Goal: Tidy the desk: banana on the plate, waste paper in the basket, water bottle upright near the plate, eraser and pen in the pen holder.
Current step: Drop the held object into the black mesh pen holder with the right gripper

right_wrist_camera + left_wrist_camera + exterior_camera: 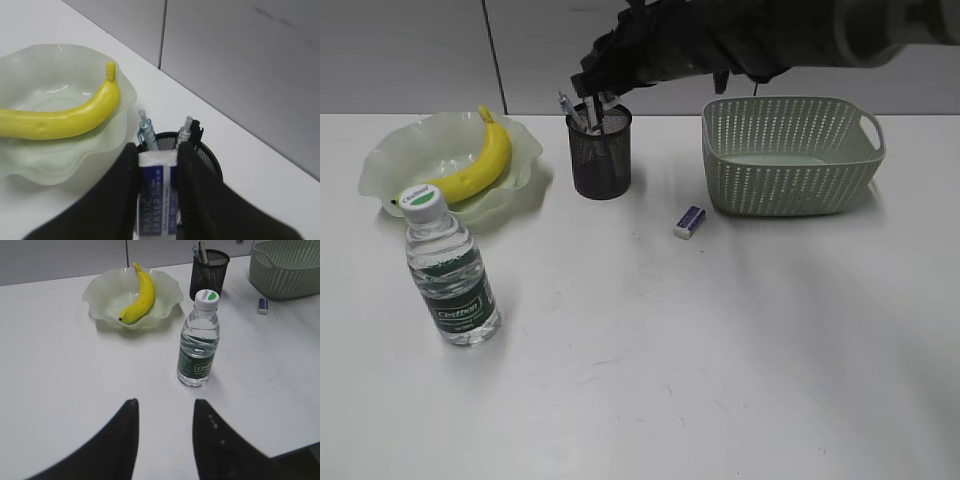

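Right pincer (157, 175) clenched on an eraser (156, 197), poised over the pen holder (600, 150). Left pincer (165, 440) released, empty. Risk: pens (146, 135) crowd the opening; eraser may catch and tumble onto the counter (670, 380).

two erasers (689, 221) (157, 200), one banana (483, 163), one bottle (447, 270), three pens (148, 135)
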Tool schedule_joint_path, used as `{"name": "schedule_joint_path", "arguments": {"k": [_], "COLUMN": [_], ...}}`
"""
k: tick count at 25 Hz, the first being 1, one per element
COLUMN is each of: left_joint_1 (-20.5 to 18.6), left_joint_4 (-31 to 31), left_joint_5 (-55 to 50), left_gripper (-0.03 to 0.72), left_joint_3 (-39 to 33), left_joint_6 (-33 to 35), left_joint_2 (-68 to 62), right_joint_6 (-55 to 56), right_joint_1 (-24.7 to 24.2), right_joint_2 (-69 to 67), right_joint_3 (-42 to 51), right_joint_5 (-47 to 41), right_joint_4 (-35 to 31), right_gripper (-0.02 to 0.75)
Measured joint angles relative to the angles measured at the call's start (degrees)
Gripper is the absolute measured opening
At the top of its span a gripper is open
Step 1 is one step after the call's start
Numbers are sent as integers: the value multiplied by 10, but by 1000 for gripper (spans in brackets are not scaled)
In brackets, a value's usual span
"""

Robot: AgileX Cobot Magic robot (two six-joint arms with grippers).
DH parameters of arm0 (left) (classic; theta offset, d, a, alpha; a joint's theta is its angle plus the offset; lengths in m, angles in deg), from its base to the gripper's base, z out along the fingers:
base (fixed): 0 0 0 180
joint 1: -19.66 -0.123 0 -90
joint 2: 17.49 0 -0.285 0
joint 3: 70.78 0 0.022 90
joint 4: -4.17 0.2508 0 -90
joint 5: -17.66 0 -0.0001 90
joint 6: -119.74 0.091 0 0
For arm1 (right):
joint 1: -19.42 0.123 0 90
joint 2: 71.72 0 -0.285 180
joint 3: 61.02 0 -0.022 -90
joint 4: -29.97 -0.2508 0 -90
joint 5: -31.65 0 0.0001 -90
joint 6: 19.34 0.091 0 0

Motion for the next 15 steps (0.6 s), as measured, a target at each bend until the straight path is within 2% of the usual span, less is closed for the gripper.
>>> {"name": "schedule_joint_path", "arguments": {"k": [9, 15], "left_joint_1": [0, 0], "left_joint_4": [0, 0], "left_joint_5": [0, 0], "left_gripper": [273, 273], "left_joint_3": [0, 0], "left_joint_6": [0, 0], "left_joint_2": [0, 0], "right_joint_6": [-5, 3], "right_joint_1": [7, 7], "right_joint_2": [-84, -90], "right_joint_3": [-50, -50], "right_joint_5": [89, 92], "right_joint_4": [2, 3], "right_gripper": [193, 193]}}
